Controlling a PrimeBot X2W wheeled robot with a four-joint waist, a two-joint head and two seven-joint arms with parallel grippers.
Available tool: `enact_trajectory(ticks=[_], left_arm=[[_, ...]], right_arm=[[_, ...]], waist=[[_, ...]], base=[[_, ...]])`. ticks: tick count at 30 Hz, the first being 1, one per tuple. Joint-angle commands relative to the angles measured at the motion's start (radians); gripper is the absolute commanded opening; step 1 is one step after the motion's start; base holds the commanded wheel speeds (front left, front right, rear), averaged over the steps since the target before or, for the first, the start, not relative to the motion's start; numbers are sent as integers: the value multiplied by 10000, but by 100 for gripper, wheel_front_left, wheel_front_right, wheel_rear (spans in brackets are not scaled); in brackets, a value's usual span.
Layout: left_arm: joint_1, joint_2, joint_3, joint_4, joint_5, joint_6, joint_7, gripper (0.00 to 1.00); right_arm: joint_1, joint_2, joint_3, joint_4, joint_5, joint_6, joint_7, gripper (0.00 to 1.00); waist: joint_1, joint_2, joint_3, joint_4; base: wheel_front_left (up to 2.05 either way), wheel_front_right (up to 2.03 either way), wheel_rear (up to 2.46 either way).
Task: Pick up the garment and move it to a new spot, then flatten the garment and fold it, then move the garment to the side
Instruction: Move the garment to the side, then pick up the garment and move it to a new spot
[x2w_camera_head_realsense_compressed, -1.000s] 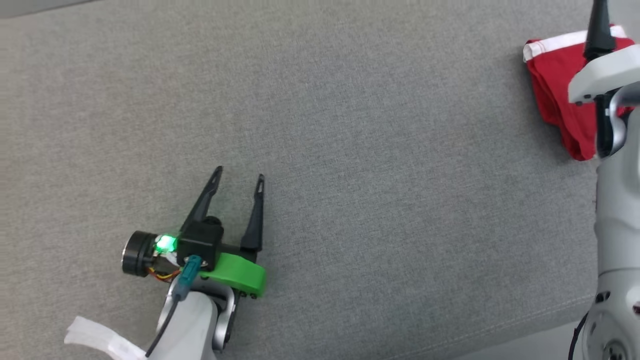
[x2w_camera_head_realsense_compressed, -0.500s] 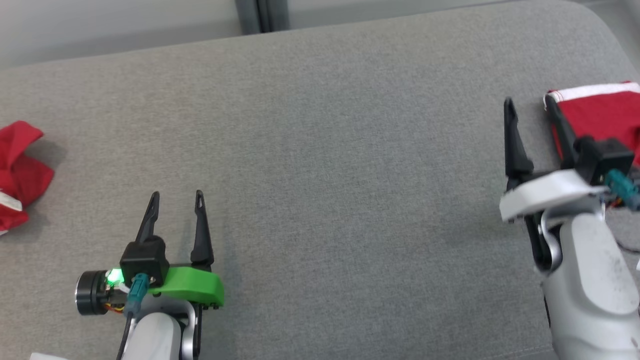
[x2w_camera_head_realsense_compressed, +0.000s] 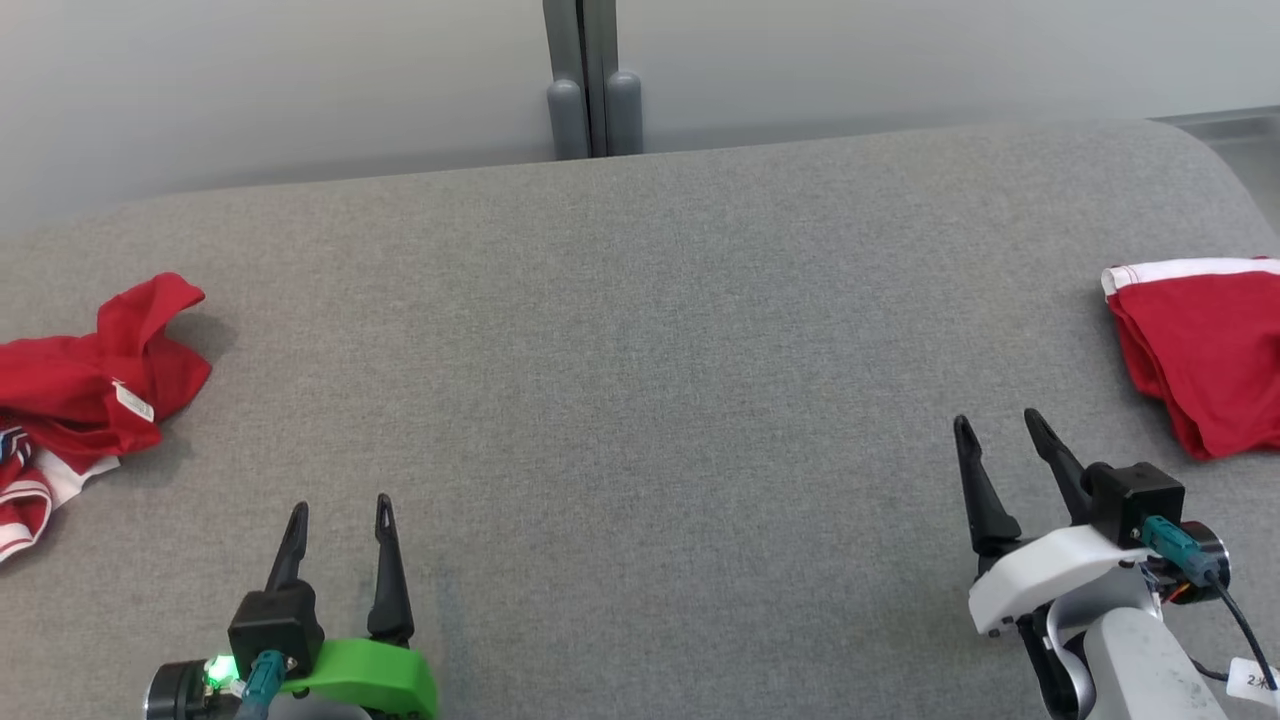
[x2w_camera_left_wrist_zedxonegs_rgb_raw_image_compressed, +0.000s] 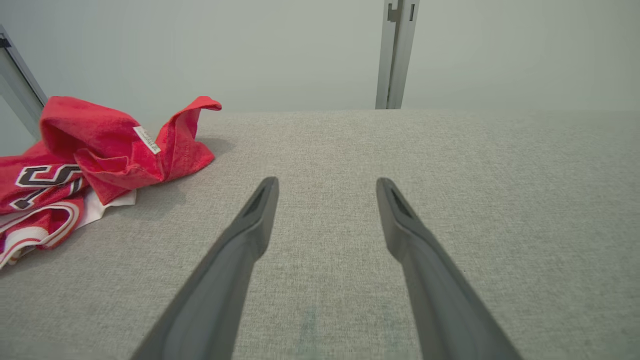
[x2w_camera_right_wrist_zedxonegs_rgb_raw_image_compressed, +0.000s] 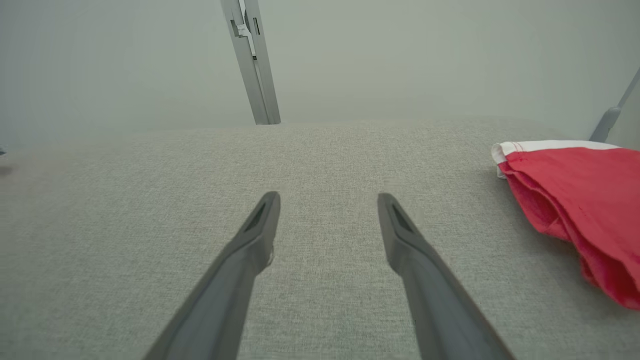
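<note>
A crumpled red garment (x2w_camera_head_realsense_compressed: 95, 375) with white trim and dark lettering lies at the far left of the grey cushion (x2w_camera_head_realsense_compressed: 640, 330); in the left wrist view this crumpled garment (x2w_camera_left_wrist_zedxonegs_rgb_raw_image_compressed: 100, 145) is up and left of my fingers. A folded red garment (x2w_camera_head_realsense_compressed: 1205, 355) with a white band rests at the right edge, and the right wrist view has the folded garment (x2w_camera_right_wrist_zedxonegs_rgb_raw_image_compressed: 580, 200) to the right of my fingers. My left gripper (x2w_camera_head_realsense_compressed: 340, 504) (x2w_camera_left_wrist_zedxonegs_rgb_raw_image_compressed: 326, 182) is open and empty at the lower left. My right gripper (x2w_camera_head_realsense_compressed: 996, 419) (x2w_camera_right_wrist_zedxonegs_rgb_raw_image_compressed: 328, 197) is open and empty, near and left of the folded garment, apart from it.
A pale wall with a grey metal post (x2w_camera_head_realsense_compressed: 590, 100) stands behind the cushion's far edge. The cushion rounds off at its far right corner (x2w_camera_head_realsense_compressed: 1215, 160). Bare grey fabric spans the width between the two garments.
The head camera has swung, bringing the wall and the crumpled garment into view. My right gripper has drawn back from the folded garment. Both grippers stay open.
</note>
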Motion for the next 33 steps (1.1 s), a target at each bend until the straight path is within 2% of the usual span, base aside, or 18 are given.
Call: enact_trajectory(ticks=[1, 6, 9, 15, 23, 28, 33], left_arm=[[144, 27, 26, -13, -42, -28, 9, 100], [448, 27, -68, -66, -149, -56, 9, 100], [439, 28, -172, -130, -348, -302, 9, 100], [155, 31, -242, 37, -632, -321, 11, 100], [-11, 30, -258, 228, -859, -75, 11, 100], [201, 30, -30, 395, -1034, 28, 9, 100], [442, 22, 268, 522, -1139, 137, 9, 100]], right_arm=[[216, -41, 40, -10, 46, -15, -2, 100], [499, -41, 121, -48, 90, -15, -2, 100], [536, -40, 184, -72, 61, -15, -2, 100], [487, -38, 279, -129, -41, -15, -2, 100], [342, -40, 394, -226, -6, -15, -2, 100], [225, -41, 613, -176, -5, -15, -1, 100], [230, -45, 855, -97, 122, -15, -1, 100]], waist=[[0, 0, -284, 87], [0, 0, -426, 98], [0, 0, -405, 170], [0, 0, -155, 760], [0, 0, 268, 2541], [0, 0, 411, 3735], [0, 0, 375, 4645]], base=[[0, 0, 0], [0, 0, 0], [0, 0, 0], [0, 0, 0], [0, 0, 0], [0, 0, 0], [0, 0, 0]])
